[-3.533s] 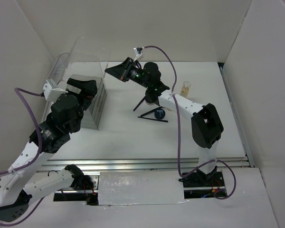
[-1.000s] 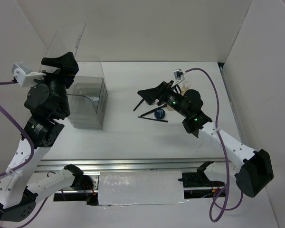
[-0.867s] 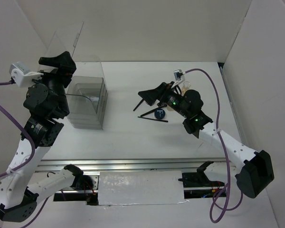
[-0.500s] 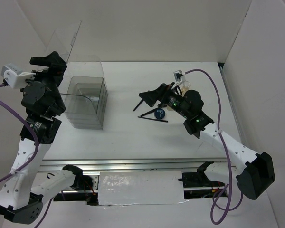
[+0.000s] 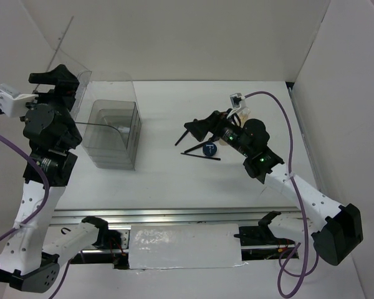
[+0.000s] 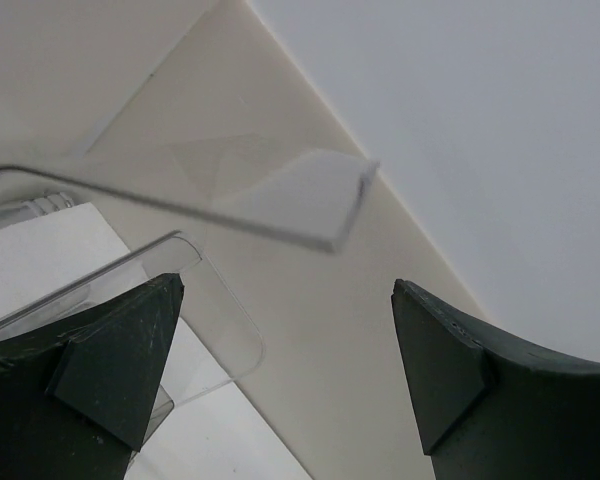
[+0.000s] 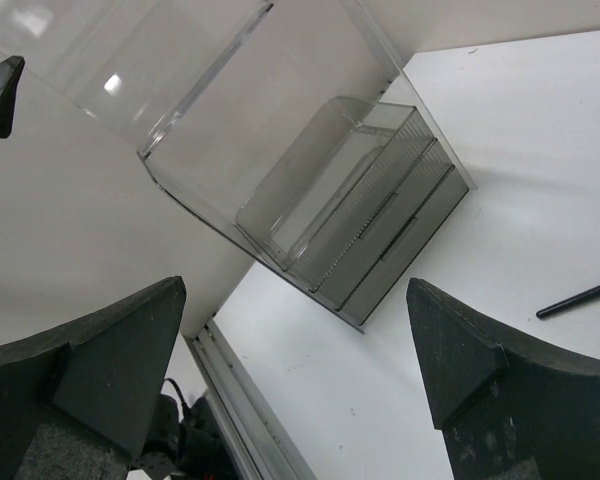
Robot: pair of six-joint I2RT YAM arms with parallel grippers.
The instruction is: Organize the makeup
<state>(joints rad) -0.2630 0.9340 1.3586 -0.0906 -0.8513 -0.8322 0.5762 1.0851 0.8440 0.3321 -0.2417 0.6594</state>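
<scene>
A round dark blue compact (image 5: 209, 149) lies mid-table with two thin black brushes (image 5: 199, 154) beside it; one brush tip (image 7: 580, 297) shows in the right wrist view. My right gripper (image 5: 196, 128) (image 7: 295, 380) hovers open and empty just above and left of them, facing the clear box (image 5: 112, 134) (image 7: 360, 220). A pale bottle (image 5: 242, 114) peeks out behind the right arm. My left gripper (image 5: 53, 78) (image 6: 280, 380) is raised at the far left, open and empty, beside the box's lifted lid (image 5: 75, 62) (image 6: 330, 200). Something pale lies inside the box.
White walls close in the table at the back, left and right. The left gripper's fingers (image 6: 110, 370) stand close to the left wall. A metal rail (image 5: 193, 215) runs along the near edge.
The left arm has swung left and up, away from the box top, and the lid now stands more upright. The right gripper pulled back from the box earlier and has barely moved since.
</scene>
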